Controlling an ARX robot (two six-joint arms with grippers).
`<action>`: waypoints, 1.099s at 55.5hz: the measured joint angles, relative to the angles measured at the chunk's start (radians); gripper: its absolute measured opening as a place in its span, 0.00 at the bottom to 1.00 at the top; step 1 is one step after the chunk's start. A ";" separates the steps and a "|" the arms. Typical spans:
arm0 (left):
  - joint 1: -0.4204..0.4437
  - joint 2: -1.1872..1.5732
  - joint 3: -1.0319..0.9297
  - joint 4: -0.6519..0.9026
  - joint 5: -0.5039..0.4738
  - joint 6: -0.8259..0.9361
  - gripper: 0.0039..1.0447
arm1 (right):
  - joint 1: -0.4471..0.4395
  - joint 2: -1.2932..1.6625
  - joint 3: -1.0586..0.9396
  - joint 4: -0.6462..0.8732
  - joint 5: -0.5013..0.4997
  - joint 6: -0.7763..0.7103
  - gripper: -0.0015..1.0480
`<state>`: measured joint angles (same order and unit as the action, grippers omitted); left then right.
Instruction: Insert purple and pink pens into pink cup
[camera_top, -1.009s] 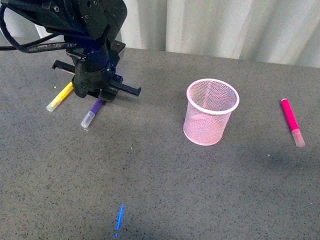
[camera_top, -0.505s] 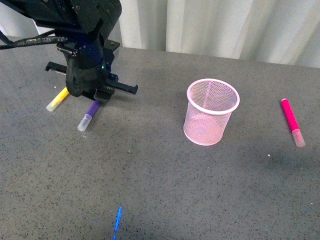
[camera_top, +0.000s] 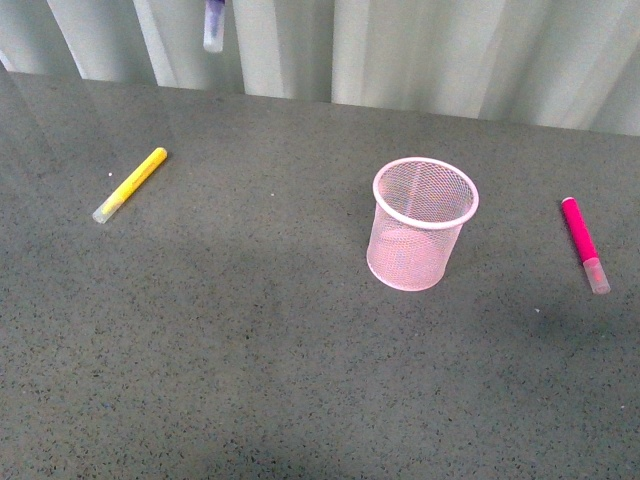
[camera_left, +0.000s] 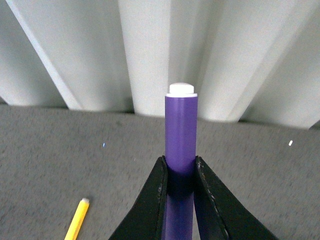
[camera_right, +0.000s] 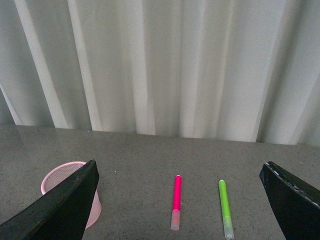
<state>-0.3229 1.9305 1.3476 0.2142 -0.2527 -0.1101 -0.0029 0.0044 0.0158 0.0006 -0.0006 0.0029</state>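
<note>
The purple pen (camera_left: 181, 130) stands up between the two black fingers of my left gripper (camera_left: 181, 175), which is shut on its barrel. In the front view only the pen's pale capped end (camera_top: 214, 25) hangs in at the top edge, high above the table; the arm itself is out of frame. The pink cup (camera_top: 424, 224) stands upright mid-table, its inside looking empty, and also shows as the pink cup (camera_right: 75, 187) in the right wrist view. The pink pen (camera_top: 583, 242) lies flat to the cup's right. My right gripper (camera_right: 180, 200) hovers open, back from the pink pen (camera_right: 176, 202).
A yellow marker (camera_top: 130, 184) lies on the grey table at the left, also seen as the yellow marker (camera_left: 76, 225) in the left wrist view. A green marker (camera_right: 225, 208) lies beside the pink pen. Pale curtain folds close off the table's far edge.
My left arm has lifted the purple pen off the table and risen out of the front view. The yellow marker, cup and pink pen lie as before.
</note>
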 joint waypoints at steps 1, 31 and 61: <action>0.000 -0.005 -0.011 0.023 0.000 0.000 0.11 | 0.000 0.000 0.000 0.000 0.000 0.000 0.93; -0.112 -0.053 -0.208 0.367 0.142 -0.267 0.10 | 0.000 0.000 0.000 0.000 0.000 0.000 0.93; -0.288 0.191 -0.362 0.861 0.099 -0.425 0.10 | 0.000 0.000 0.000 0.000 0.000 0.000 0.93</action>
<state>-0.6113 2.1212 0.9859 1.0748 -0.1535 -0.5354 -0.0029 0.0044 0.0158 0.0006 -0.0006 0.0029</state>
